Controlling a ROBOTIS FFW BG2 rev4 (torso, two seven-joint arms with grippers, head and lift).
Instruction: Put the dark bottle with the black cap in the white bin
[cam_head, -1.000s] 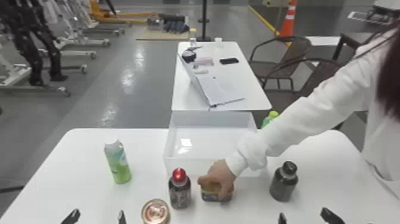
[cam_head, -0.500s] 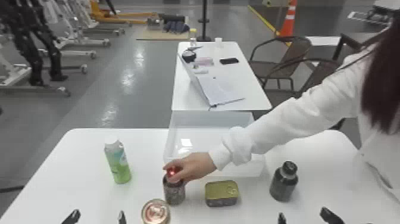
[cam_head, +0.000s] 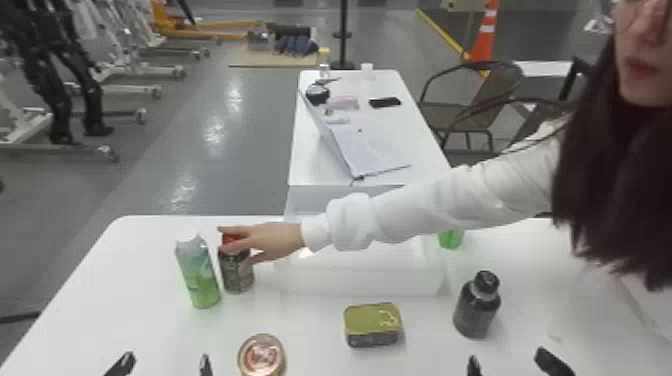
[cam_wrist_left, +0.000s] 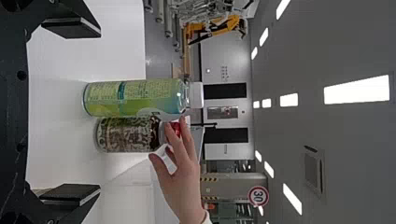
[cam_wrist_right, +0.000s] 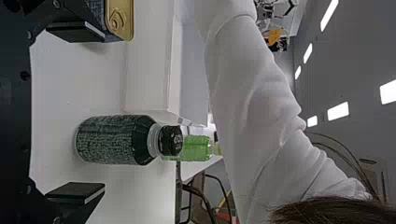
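Dark bottle with the black cap: upright on worktop, right of and nearer than white bin. Tin to its left. Farther left, person's hand on red-capped bottle. Left gripper, right gripper near; fingers parted, empty.

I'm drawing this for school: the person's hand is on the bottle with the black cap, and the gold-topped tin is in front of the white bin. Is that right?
Not the cap: in the head view, the hand is on the red-capped bottle.
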